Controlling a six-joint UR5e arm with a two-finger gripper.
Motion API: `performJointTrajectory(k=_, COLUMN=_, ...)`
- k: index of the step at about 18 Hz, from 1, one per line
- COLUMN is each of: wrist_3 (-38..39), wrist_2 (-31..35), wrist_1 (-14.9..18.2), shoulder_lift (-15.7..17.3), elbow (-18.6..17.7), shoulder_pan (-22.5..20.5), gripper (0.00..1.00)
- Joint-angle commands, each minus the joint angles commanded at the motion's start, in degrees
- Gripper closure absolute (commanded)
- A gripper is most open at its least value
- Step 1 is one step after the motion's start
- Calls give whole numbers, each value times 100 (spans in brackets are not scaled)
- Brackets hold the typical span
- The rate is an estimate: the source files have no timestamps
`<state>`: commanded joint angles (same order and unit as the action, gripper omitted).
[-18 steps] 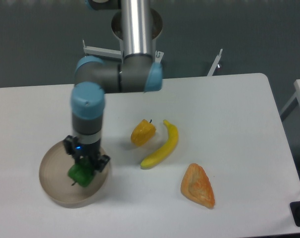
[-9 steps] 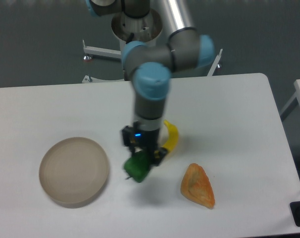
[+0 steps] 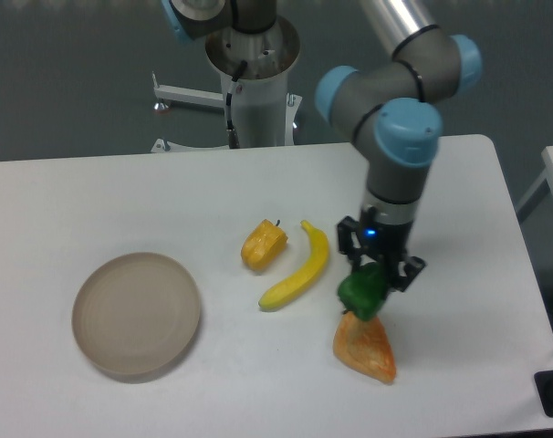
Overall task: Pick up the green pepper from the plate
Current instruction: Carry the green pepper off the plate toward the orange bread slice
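The green pepper [image 3: 362,293] is small, glossy and bright green. My gripper [image 3: 371,278] is shut on it and holds it in the air at the right of the table, just above the top corner of an orange wedge. The plate [image 3: 136,315] is a round beige-grey dish at the front left, bare inside, far to the left of the gripper.
A yellow-orange pepper [image 3: 263,245] and a yellow banana [image 3: 299,268] lie mid-table, left of the gripper. An orange wedge-shaped food piece [image 3: 365,345] lies right under the held pepper. The arm's base column [image 3: 255,73] stands at the table's back edge.
The gripper lifted the green pepper off the plate and carried it rightward across the table, past the banana, to above the orange wedge. The plate now lies bare.
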<state>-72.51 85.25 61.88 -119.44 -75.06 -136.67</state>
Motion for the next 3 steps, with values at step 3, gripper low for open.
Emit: performJointTrajectory(k=3, wrist_3=9, wrist_2=27, wrist_1=0, shoulder_lift=-53, elbow=79, shoulder_pan=-17, gripper=60)
